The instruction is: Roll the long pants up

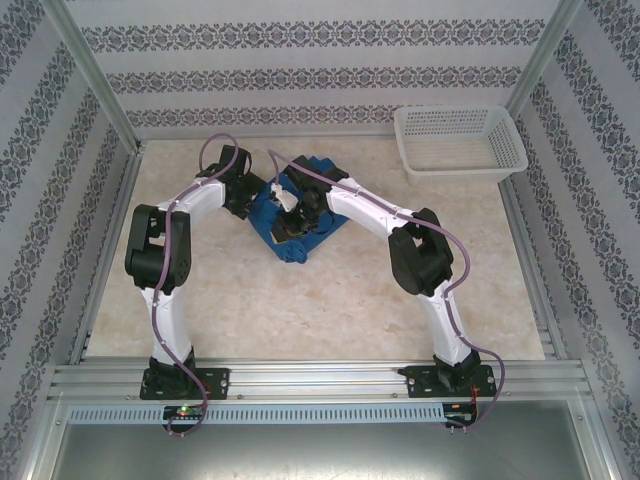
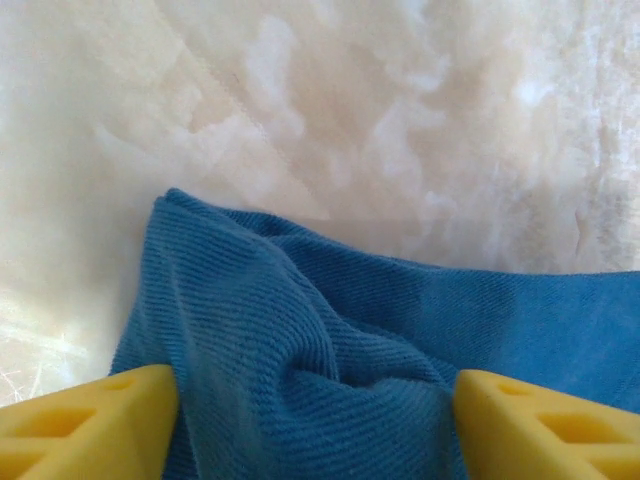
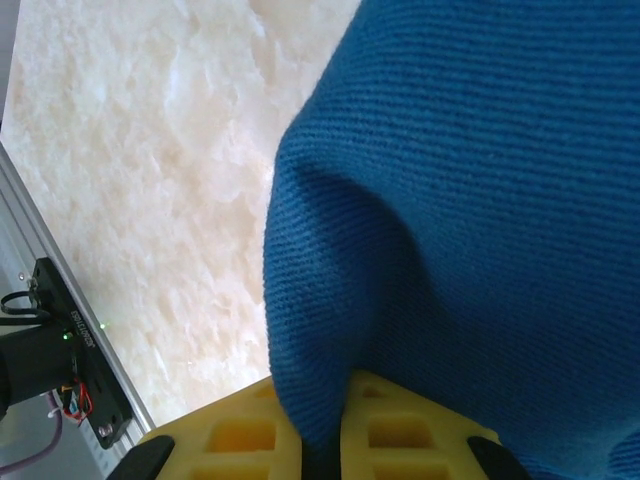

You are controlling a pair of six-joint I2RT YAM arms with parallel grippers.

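**While Both Grippers Work the Bundle: Roll Largely Formed, Not Finished**

Because the deep-blue soft cloth long pants (image 1: 268, 215) lie gathered into one compact bundle near the middle of the pale marble-patterned table (image 1: 300, 300), with no leg stretched out flat, the task is judged well advanced. The bundle sits between the two arms, well apart from the white plastic lattice basket (image 1: 455, 112) at the far right corner.

**Gripper state**
- The right gripper (image 3: 320, 425) is clenched on the long pants. In the right wrist view its yellow pads sit close together, with a fold of blue cloth nipped between them and the rest draped over the top.
- The left gripper (image 2: 315, 400) straddles a bunched fold at the bundle's left edge. Its yellow fingers (image 2: 100, 415) stand wide apart with cloth filling the gap between them. Whether they already press on the cloth cannot be told.

**Done**
- The cloth is gathered into a small package.

**Left, as a judgement**
- The bundle looks lumpy and creased, not a tidy cylinder. The overhead view is too small to show whether a loose end is left over.
- Final tightening, tucking and letting go by both grippers appear outstanding.
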